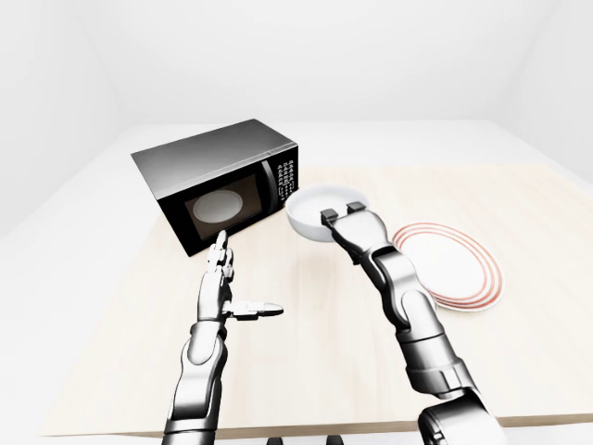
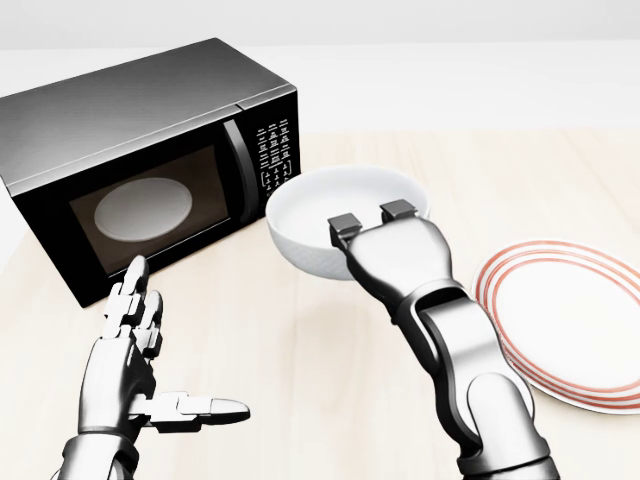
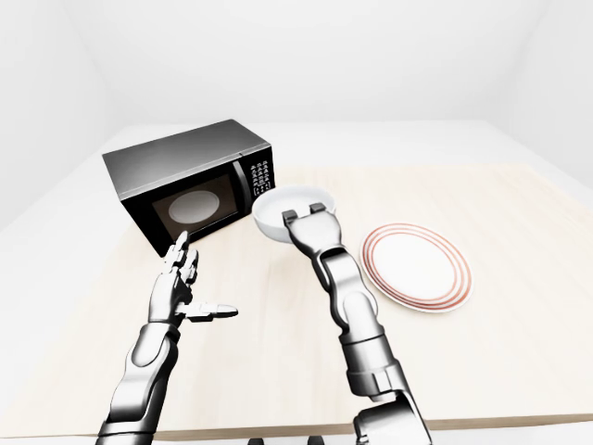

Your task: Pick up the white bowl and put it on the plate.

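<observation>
Left hand [image 2: 135, 365] hovers over the table [image 2: 300, 390], fingers spread, thumb out, holding nothing. Microwave [image 2: 150, 165] sits upper left. Right hand [image 2: 385, 240] pinches the white bowl [image 2: 320, 215] by its rim, raised between microwave and plate [image 2: 570, 320].

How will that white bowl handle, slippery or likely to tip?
The white bowl looks smooth and glossy, so probably slippery. The right hand pinches only its near rim, so it may tilt. It seems rigid, keeping its round shape.
</observation>
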Controlling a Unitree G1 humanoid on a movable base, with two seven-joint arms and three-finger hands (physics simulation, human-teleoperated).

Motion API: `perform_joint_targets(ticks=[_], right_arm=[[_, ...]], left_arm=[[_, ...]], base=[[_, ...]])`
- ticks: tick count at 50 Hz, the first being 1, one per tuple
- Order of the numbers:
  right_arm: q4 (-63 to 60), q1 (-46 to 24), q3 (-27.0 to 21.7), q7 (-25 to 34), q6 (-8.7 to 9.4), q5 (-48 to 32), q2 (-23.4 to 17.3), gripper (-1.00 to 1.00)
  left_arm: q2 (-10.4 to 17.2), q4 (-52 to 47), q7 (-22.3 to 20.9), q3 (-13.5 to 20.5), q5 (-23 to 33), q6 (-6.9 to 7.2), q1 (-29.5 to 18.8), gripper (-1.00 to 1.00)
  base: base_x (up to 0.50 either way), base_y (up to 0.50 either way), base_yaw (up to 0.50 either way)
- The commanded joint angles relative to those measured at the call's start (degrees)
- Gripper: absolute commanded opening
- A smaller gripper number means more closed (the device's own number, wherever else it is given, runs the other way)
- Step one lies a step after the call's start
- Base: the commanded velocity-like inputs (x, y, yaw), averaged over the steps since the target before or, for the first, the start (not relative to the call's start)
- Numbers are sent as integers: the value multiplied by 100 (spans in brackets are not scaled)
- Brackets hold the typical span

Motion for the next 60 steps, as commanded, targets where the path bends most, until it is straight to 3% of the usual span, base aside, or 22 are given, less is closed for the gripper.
perform_joint_targets(ticks=[1,18,29,60], right_arm=[[147,-249,-162,-547,1,765,-196,-100],[296,-232,-440,-904,5,1046,-571,-100],[325,-307,-713,-908,165,1424,-924,-100],[449,-61,-1121,-1060,218,1823,-1486,-100]], left_arm=[[0,0,0,0,0,0,0,100],[0,0,0,0,0,0,0,100],[0,0,0,0,0,0,0,100],[0,0,0,0,0,0,0,100]], base=[[0,0,0],[0,0,0],[0,0,0],[0,0,0]])
